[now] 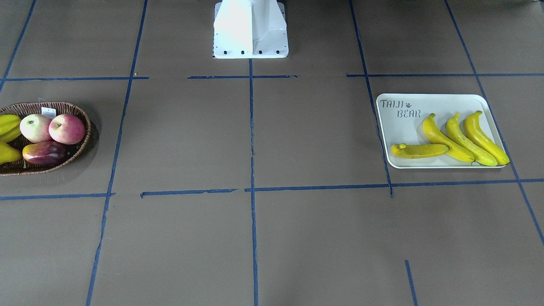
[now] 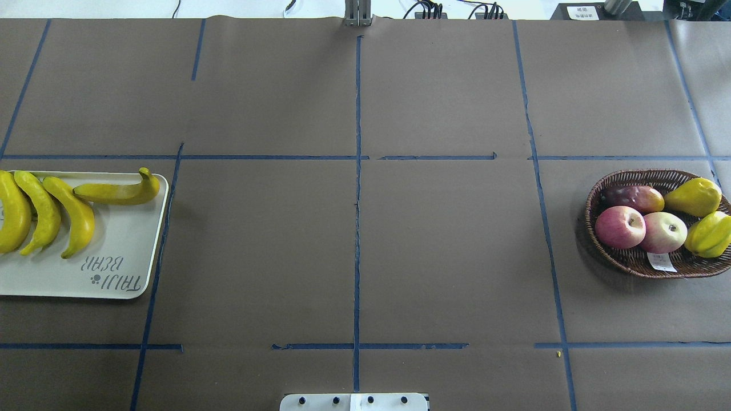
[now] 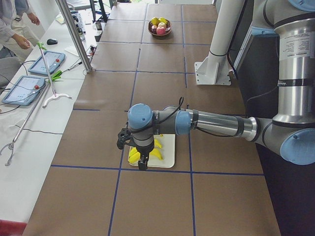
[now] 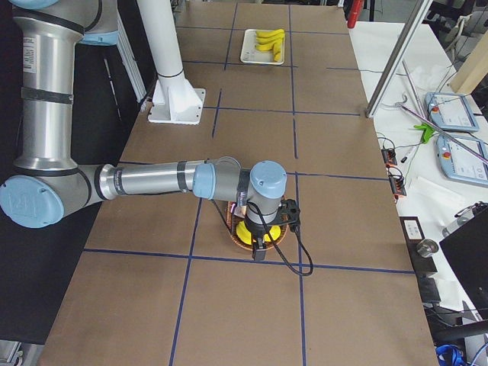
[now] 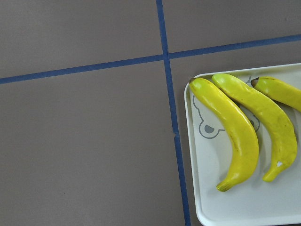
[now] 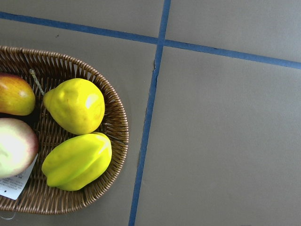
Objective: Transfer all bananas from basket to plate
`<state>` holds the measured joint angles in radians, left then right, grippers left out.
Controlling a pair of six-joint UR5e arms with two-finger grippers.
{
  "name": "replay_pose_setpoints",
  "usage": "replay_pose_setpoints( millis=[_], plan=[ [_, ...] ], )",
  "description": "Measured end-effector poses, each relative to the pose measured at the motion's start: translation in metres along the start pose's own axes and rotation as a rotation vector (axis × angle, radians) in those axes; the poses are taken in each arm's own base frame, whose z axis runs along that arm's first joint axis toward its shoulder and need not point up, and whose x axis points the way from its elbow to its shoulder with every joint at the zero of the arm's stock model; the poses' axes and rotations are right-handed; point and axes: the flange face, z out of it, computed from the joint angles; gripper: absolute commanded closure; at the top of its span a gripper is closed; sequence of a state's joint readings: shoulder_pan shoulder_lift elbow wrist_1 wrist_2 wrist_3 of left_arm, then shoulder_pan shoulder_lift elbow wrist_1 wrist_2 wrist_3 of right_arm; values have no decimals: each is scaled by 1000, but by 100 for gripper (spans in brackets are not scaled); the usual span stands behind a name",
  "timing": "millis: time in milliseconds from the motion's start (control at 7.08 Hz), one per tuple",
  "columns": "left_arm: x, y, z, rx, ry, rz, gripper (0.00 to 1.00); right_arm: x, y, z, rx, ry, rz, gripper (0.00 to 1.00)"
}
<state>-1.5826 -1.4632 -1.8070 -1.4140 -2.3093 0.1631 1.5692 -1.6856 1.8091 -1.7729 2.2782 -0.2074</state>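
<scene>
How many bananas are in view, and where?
4 bananas, all on the plate: three side by side, one lying crosswise beside them. None shows in the basket.

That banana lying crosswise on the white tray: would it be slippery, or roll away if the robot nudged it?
Probably slippery: the crosswise banana has a glossy, shiny skin. It likely would not roll, since its curve lies flat on the tray, so a nudge would rather slide or spin it.
</scene>
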Motion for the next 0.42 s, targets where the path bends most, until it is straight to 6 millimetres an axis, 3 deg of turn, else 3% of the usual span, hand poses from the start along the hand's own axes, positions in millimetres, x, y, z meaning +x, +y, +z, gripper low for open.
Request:
replay_pose_setpoints(
  millis=[424],
  plan=[
    [0, 3, 1, -3, 0, -1, 0, 0, 0, 1, 1, -2, 0, 0]
  ],
)
